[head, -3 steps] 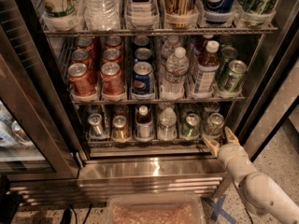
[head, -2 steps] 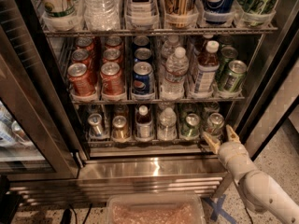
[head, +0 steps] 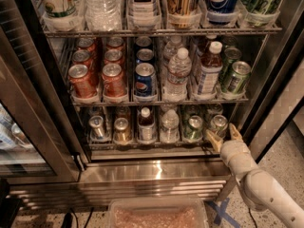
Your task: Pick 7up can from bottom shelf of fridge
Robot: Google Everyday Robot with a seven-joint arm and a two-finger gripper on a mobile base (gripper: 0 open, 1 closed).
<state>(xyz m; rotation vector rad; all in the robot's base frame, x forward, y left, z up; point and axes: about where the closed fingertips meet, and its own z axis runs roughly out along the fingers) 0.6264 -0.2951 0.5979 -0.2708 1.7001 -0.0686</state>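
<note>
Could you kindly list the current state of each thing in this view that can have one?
fridge, open, racks stocked.
bottom shelf, holding upright cans and bottles in lanes.
7up can, upright at the front of the rightmost lane, not gripped.
gripper, open, at the bottom shelf's right end, just in front of the 7up can.
water bottle, upright on the bottom shelf, capped.
</note>
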